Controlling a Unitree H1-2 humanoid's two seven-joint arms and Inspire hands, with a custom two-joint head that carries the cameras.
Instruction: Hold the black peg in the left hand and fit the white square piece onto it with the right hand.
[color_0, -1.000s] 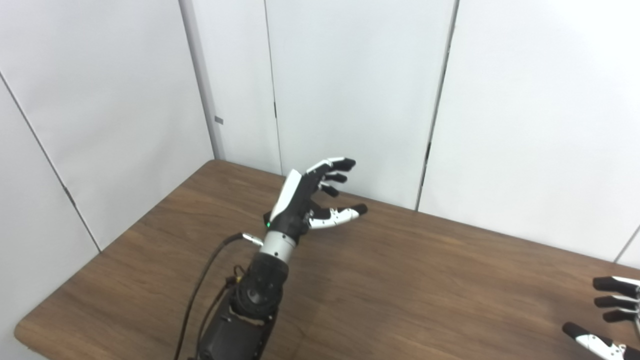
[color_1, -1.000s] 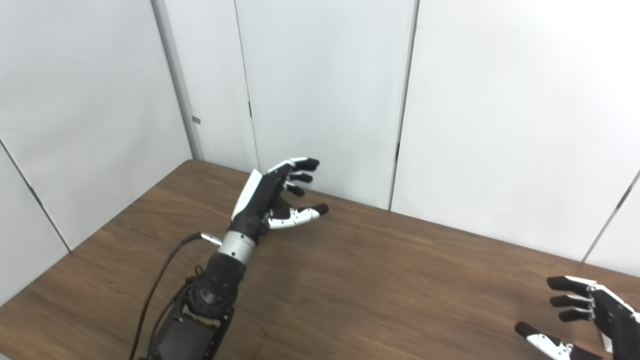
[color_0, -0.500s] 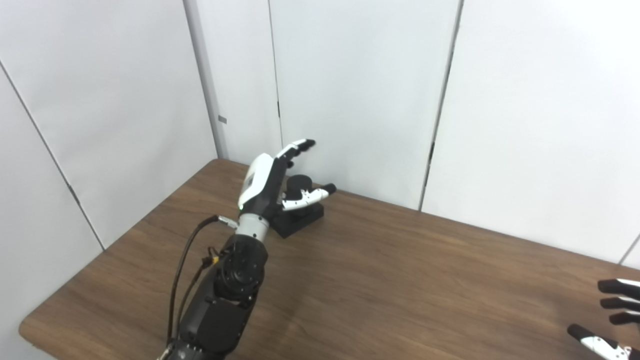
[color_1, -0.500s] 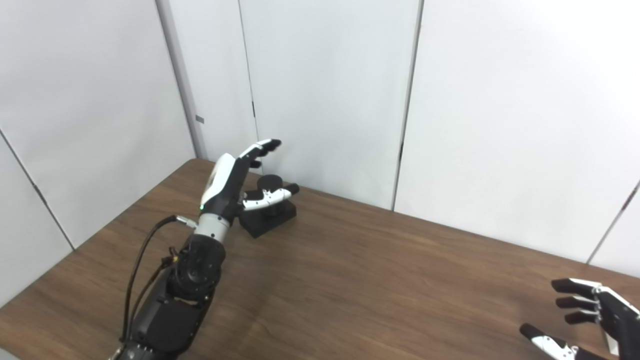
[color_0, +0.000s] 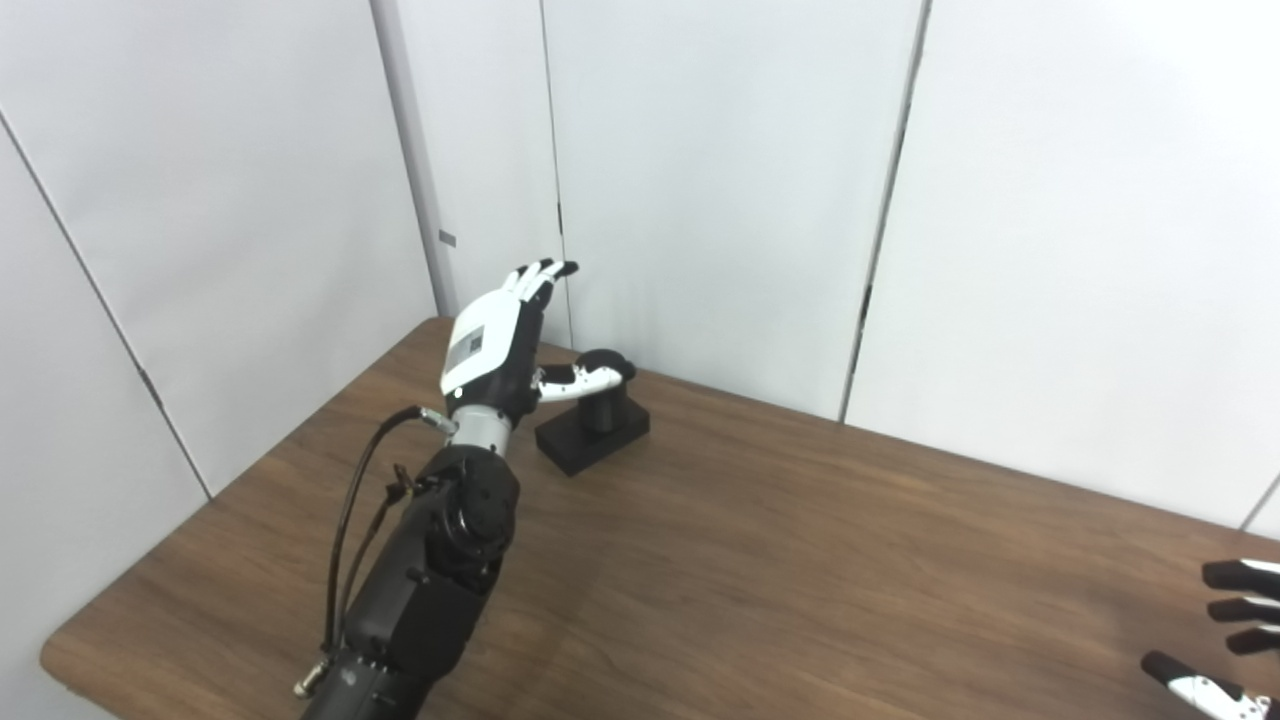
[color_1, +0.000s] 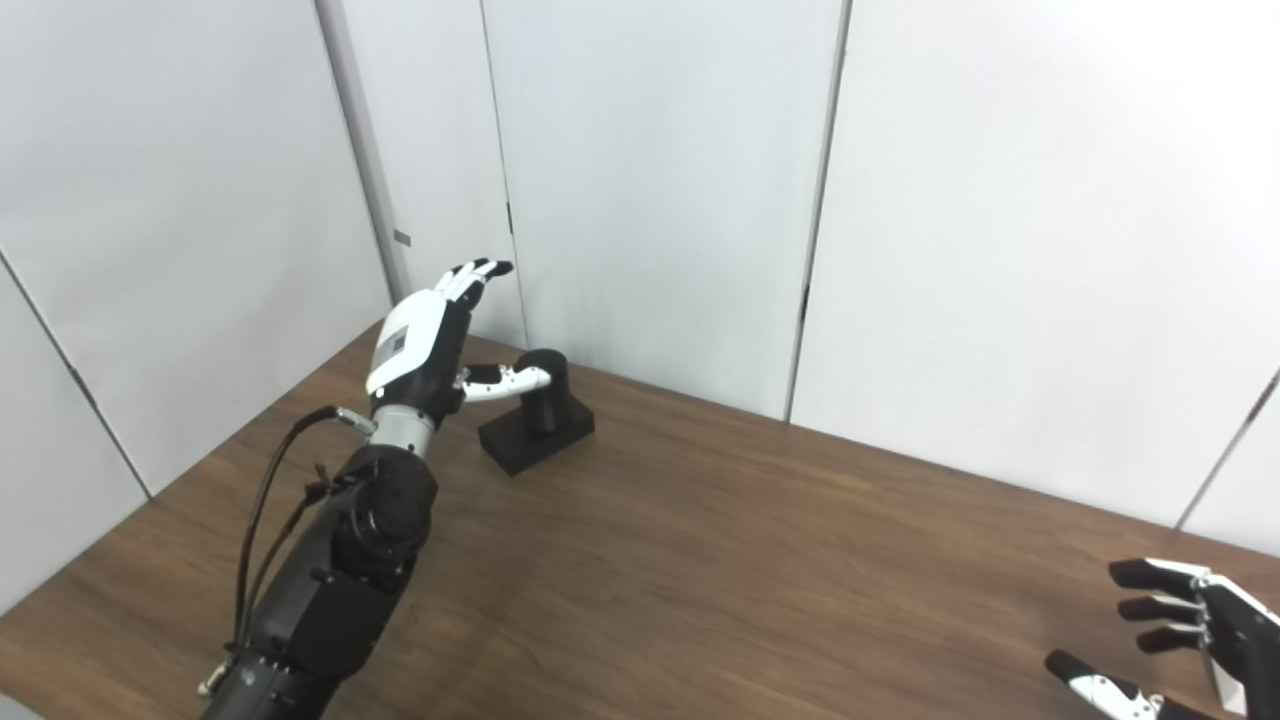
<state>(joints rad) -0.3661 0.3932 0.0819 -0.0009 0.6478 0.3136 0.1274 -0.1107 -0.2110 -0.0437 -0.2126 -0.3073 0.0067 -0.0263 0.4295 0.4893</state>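
Peg looks rigid, bottom-heavy on its square base; grip the round post. Left hand spread wide beside it, right hand partly closed, empty.

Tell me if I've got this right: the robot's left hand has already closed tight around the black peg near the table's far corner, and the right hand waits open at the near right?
Not quite. The left hand is open beside the black peg, fingers straight up and thumb reaching toward it, as the right eye view shows. The right hand does wait at the near right, but partly closed.
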